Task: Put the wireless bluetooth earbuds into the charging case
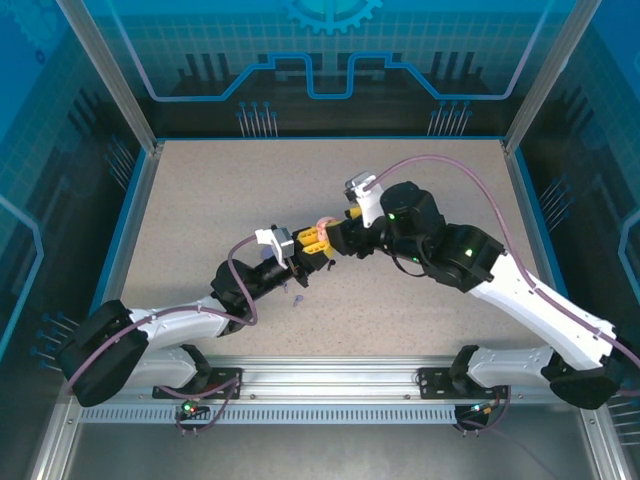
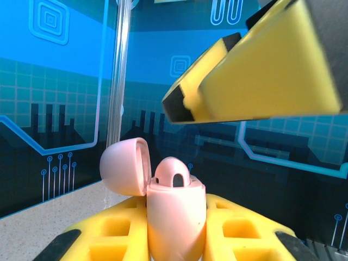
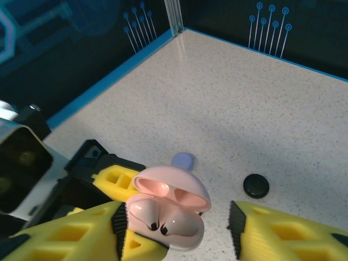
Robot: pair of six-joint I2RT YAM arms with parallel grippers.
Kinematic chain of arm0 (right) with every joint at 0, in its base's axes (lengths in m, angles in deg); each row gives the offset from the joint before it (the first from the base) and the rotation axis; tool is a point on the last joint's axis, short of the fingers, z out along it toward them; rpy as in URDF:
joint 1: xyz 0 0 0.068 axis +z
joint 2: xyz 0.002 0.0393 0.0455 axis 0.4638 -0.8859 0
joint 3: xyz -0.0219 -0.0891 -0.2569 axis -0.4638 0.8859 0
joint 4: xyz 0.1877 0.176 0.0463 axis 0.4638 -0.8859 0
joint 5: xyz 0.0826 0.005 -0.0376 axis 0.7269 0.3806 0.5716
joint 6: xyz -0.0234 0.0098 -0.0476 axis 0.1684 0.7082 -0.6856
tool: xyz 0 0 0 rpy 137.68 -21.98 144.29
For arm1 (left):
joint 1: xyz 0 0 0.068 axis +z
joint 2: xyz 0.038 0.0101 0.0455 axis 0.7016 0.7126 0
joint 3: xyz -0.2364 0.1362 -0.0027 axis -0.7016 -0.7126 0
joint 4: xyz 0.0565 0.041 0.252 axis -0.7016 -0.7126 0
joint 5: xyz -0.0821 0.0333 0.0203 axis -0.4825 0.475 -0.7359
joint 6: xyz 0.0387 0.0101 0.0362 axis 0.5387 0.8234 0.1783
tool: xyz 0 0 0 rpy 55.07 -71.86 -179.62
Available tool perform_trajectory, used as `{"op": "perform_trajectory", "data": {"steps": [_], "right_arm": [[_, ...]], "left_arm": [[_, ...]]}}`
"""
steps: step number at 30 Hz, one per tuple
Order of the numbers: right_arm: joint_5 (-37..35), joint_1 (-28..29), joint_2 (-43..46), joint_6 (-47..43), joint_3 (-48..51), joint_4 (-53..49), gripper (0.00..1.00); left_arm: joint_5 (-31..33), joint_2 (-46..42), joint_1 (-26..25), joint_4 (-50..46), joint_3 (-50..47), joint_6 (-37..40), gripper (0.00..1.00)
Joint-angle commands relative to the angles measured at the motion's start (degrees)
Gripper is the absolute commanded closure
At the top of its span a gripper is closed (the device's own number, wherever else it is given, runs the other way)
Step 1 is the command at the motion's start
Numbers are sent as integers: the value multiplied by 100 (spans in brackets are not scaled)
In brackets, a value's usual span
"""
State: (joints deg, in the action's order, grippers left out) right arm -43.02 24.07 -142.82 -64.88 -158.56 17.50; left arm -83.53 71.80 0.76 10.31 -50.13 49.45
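Note:
A pale pink charging case (image 2: 175, 217) stands upright with its lid (image 2: 124, 166) swung open, and my left gripper (image 2: 176, 239) is shut on its lower body. Two pale pink earbuds (image 3: 145, 209) (image 3: 184, 224) lie side by side in its wells. One of them pokes above the rim in the left wrist view (image 2: 173, 173). My right gripper (image 3: 176, 228) is open just above the case. Its left finger (image 3: 81, 234) is close to the case and its right finger (image 3: 283, 228) stands well apart. From above, both grippers meet mid-table at the case (image 1: 325, 222).
A closed lilac case (image 3: 183, 160) and a closed black case (image 3: 255, 185) lie on the speckled table beyond the grippers. A tiny lilac earbud (image 1: 297, 301) lies loose near the left arm. Blue-edged walls ring the table (image 1: 420, 180).

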Motion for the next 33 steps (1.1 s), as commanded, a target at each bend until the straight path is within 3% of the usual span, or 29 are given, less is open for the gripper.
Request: {"op": "perform_trajectory", "data": {"steps": [1, 9, 19, 33], "right_arm": [[468, -335, 354, 95, 270, 245, 35], [2581, -1164, 434, 441, 1003, 1071, 0], [3722, -1235, -300, 563, 791, 1554, 0], [3795, -1246, -61, 398, 623, 1442, 10]], "left_arm": [[-17, -16, -39, 324, 37, -37, 96], [-58, -25, -34, 339, 64, -127, 96], [-61, -16, -34, 337, 72, -141, 96], [-43, 25, -35, 328, 95, -131, 96]]}}
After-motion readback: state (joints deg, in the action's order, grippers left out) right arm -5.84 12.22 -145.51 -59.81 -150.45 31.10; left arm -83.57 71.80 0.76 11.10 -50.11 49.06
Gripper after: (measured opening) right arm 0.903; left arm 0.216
